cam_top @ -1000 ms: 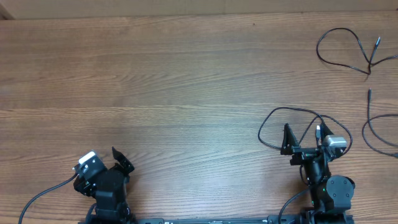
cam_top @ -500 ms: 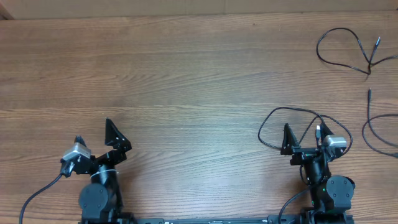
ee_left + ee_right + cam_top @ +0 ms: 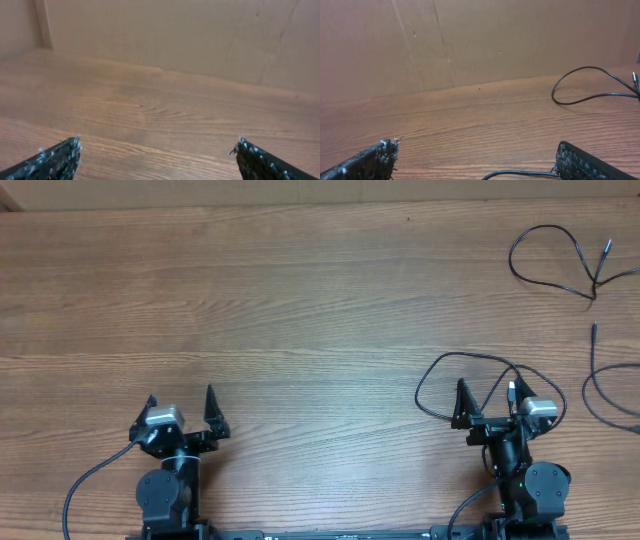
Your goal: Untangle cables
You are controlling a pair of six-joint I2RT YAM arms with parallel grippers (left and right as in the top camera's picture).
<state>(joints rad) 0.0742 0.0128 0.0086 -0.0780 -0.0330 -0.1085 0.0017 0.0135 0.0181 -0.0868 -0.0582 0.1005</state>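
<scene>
Three thin black cables lie on the wooden table in the overhead view. One loops at the far right top (image 3: 512, 256), and one runs along the right edge (image 3: 591, 350). The third loops around my right gripper (image 3: 470, 356). My right gripper (image 3: 486, 392) is open and empty, with that cable lying on the table near its fingers. In the right wrist view the gripper (image 3: 477, 150) is open, a cable (image 3: 520, 173) lies low by the right finger, and a cable loop (image 3: 590, 67) lies farther off. My left gripper (image 3: 180, 398) (image 3: 159, 150) is open, empty and far from all cables.
A brown cardboard wall (image 3: 470, 40) stands along the table's far edge. Thick black arm wires trail from both bases at the front edge (image 3: 85, 485).
My left arm has swung round from pointing left to pointing straight ahead, its gripper open throughout. The right arm and the cables have not moved.
</scene>
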